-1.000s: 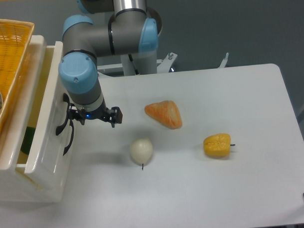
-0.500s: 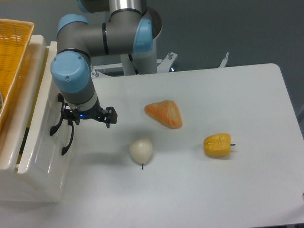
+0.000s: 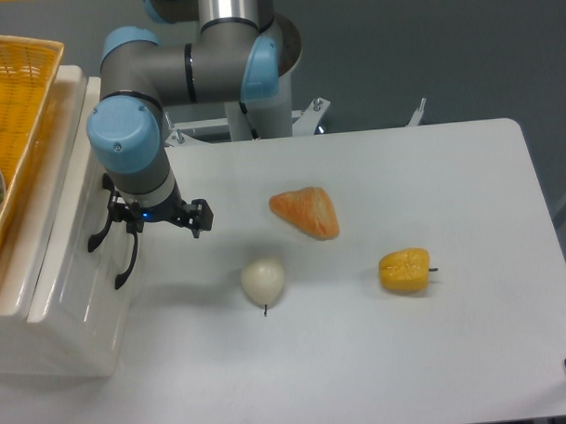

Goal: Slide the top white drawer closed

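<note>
At the left end of the white table (image 3: 436,346), the UR5e arm (image 3: 180,71) presses its gripper (image 3: 125,213) against the front panel of the top white drawer (image 3: 76,275), right at the drawer's black arched handle (image 3: 117,248). The fingers are spread wide open, and can be seen from this angle beside the wrist; nothing appears to be held, and the contact looks like a plain push rather than a grasp.

The step in hand, by the look of it, is the closing push itself. The drawer front stands close to the cabinet (image 3: 18,347), its top edge leaning near the cabinet's upper ledge, so the travel seems nearly spent. The next move probably calls for a short, straight shove toward the cabinet, kept square to the panel so the drawer does not skew, followed by a clean retreat away from the handle.

The drawer is a glossy cream-white box, its front face smooth and catching the room light, with the dark handle curving down its middle. A yellow woven basket (image 3: 14,110) sits on top of the cabinet. Away from the drawer, across the table, lie a pale round fruit (image 3: 263,280) nearest, an orange wedge-shaped piece (image 3: 306,212) beyond it, and a yellow pepper-like toy (image 3: 404,270) farthest off.
</note>
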Available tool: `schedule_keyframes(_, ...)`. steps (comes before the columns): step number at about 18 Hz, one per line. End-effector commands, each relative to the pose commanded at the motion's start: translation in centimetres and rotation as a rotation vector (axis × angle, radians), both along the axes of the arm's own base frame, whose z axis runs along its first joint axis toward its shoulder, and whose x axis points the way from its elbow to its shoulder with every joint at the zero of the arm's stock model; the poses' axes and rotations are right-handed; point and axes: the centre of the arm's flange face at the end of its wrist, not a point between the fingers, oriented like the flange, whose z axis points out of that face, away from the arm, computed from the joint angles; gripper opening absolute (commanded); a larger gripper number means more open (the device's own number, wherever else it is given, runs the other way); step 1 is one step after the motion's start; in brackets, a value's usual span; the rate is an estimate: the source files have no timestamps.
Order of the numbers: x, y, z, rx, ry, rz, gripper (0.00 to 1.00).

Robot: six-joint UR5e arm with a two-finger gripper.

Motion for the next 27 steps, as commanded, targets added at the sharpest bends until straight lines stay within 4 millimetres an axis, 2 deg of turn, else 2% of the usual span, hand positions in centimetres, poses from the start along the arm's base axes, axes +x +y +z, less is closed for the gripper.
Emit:
schedule_keyframes(4,-0.1,0.0,-0.1,-0.001,0.001,0.000,1.00)
schedule_keyframes(7,-1.4,-0.3,0.2,0.005,0.005,0.009,1.00)
schedule_keyframes(11,-6.6,-1.6,1.5,0.026,0.024,0.070,1.00)
schedule_keyframes(16,-15.3,-6.3,2.1,0.033,0.026,0.001,1.00)
schedule_keyframes(19,-19.1,-9.4,3.5,0.025,0.069,0.004,1.00)
schedule_keyframes(21,-21.4,-11.4,3.9,0.015,0.083,-0.079,1.00)
schedule_keyframes(27,-30.3,-20.4,3.9,0.014,0.075,-0.153,1.00)
